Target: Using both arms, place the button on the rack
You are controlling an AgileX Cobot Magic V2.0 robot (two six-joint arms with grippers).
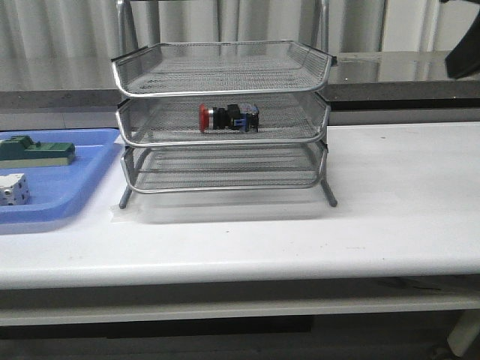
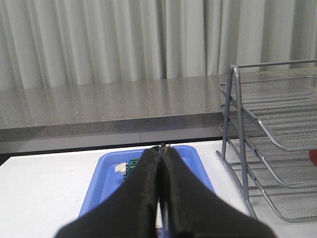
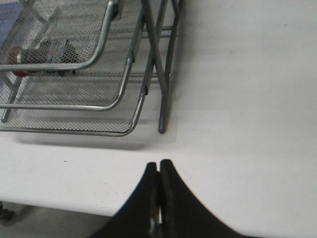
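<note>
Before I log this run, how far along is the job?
It looks done: the button lies on its side in the middle tray of the rack. Nothing is in hand; the left gripper and right gripper are shut, empty and away from the rack. Nothing visible remains.

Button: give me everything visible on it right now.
The button is a small push-button switch lying on its side in the middle tier of the wire-mesh rack. Its red cap points toward the robot's left, then comes a black-and-silver collar, and a blue-and-black rear block points right. It rests on the mesh floor, roughly centred across the tray, seen through the open front. Nothing else touches it; neither gripper is near. The right wrist view shows it blurred through the mesh, with no finer detail.
</note>
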